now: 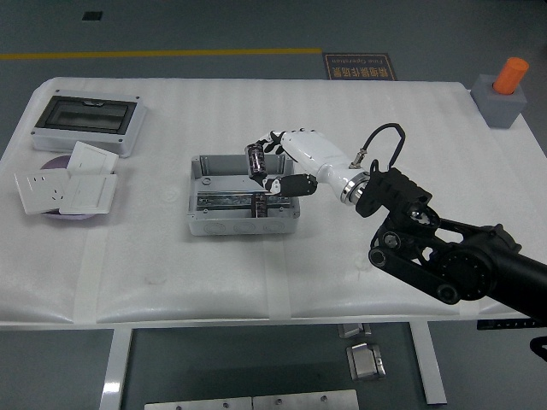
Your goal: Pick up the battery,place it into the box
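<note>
My right hand (267,167) is white with black fingertips. It reaches in from the right and is shut on a small dark cylindrical battery (255,161), held upright above the right half of the open grey box (205,224). The box sits at the table's middle and holds a metal rail with a small dark part on it (260,205). The left arm is out of view.
A grey enclosure with a dark window (85,121) lies at the far left. White wall sockets on a purple disc (67,188) lie in front of it. An orange cylinder on a grey block (504,92) stands at the far right corner.
</note>
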Available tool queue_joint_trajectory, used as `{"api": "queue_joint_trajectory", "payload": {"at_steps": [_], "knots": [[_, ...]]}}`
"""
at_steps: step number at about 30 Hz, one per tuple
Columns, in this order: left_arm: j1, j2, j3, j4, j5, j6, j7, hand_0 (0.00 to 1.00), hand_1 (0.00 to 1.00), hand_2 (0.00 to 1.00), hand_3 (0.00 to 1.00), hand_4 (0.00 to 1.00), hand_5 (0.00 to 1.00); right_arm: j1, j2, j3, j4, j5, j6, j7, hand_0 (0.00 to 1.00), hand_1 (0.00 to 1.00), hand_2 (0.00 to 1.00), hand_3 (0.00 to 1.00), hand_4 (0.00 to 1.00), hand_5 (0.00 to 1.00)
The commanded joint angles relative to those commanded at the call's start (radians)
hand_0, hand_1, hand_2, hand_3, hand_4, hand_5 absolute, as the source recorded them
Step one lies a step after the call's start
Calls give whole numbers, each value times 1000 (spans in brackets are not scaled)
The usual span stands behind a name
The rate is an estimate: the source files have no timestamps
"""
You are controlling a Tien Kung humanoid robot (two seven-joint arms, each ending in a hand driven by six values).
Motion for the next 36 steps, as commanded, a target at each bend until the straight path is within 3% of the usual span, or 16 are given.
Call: {"api": "queue_joint_trajectory", "payload": {"at_steps": [4,5,19,25,32,36], "knots": [[3,2,-18,0,19,-1,6,594,619,381,465,496,496,-1,7,-16,-19,-8,2,-2,836,687,704,758,686,385],[3,2,-21,0,21,-1,7,595,620,380,465,499,496,-2,8,-18,-22,-8,1,-1,946,853,938,998,899,477],[8,1,-25,0,27,-1,7,594,621,381,464,499,493,-23,0,-2,-40,-5,-11,4,998,912,993,998,975,522],[11,-2,-25,0,25,0,6,595,621,380,465,498,491,-89,-47,111,2,-6,-26,13,998,910,980,998,984,531],[19,-2,-20,0,15,3,5,595,621,381,465,497,487,-206,-143,296,70,-21,-35,21,998,895,950,998,992,549],[22,-4,-22,0,13,4,7,594,620,381,465,496,485,-249,-180,407,61,26,-53,50,987,876,912,998,983,554]]}}
